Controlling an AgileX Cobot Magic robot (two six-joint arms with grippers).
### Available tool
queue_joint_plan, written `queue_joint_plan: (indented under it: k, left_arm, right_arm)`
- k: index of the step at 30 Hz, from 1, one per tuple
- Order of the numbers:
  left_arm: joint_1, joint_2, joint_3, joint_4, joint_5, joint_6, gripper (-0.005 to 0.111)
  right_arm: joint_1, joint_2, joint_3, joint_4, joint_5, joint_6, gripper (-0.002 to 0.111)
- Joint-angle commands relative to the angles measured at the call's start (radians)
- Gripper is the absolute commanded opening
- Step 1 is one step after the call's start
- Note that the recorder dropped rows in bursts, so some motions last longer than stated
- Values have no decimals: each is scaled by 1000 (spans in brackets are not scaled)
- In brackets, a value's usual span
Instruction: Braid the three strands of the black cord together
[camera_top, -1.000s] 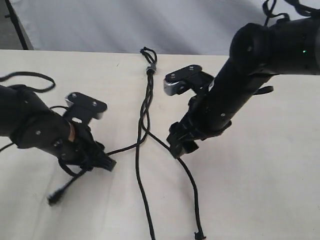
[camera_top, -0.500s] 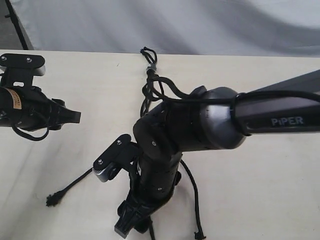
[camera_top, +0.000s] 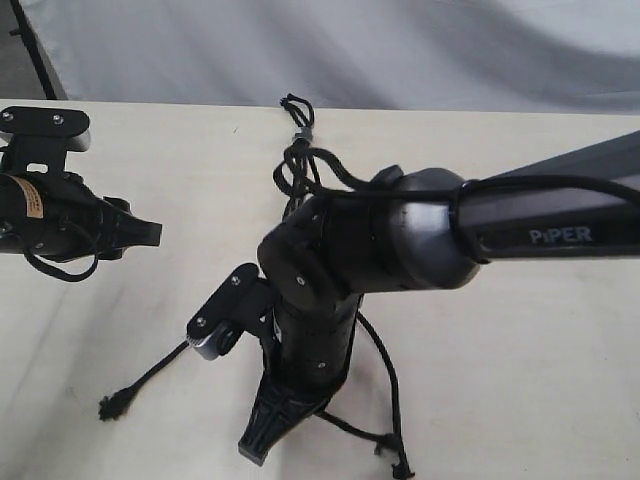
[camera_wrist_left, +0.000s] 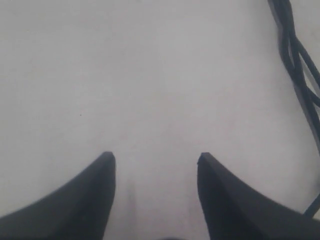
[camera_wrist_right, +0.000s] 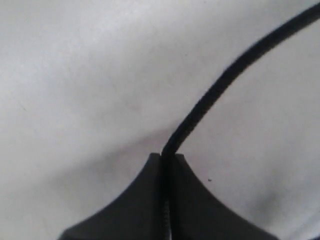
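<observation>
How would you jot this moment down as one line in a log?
left gripper: open, empty | right gripper: shut on one strand | black cord: strands partly intertwined

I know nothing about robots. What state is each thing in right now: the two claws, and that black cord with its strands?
left gripper: open, empty, over bare table.
right gripper: shut, pinching one strand.
black cord: lying on the table, strands crossed in part, ends unbraided.
loose strand: lying free on the table, nothing gripping it.
</observation>
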Motion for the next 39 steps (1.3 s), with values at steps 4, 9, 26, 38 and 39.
queue_joint_plan:
  k: [4, 9, 26, 38, 39]
  left_arm:
    - [2, -8, 7, 0, -4, -3, 49]
    - [2, -8, 7, 0, -4, -3, 49]
    - [2, -8, 7, 0, -4, 1, 49]
    - [2, -8, 7, 0, 16, 0, 49]
    - [2, -8, 7, 0, 14, 0, 49]
  right_arm:
    - [-37, -49, -59, -380, 36, -5, 0]
    - [-117, 16, -59, -499, 23, -1, 0]
    - [-138, 114, -59, -128, 107, -199, 0]
    - [-52, -81, -61, -44, 109, -331, 0]
    - [-67, -92, -61, -60, 118, -311, 0]
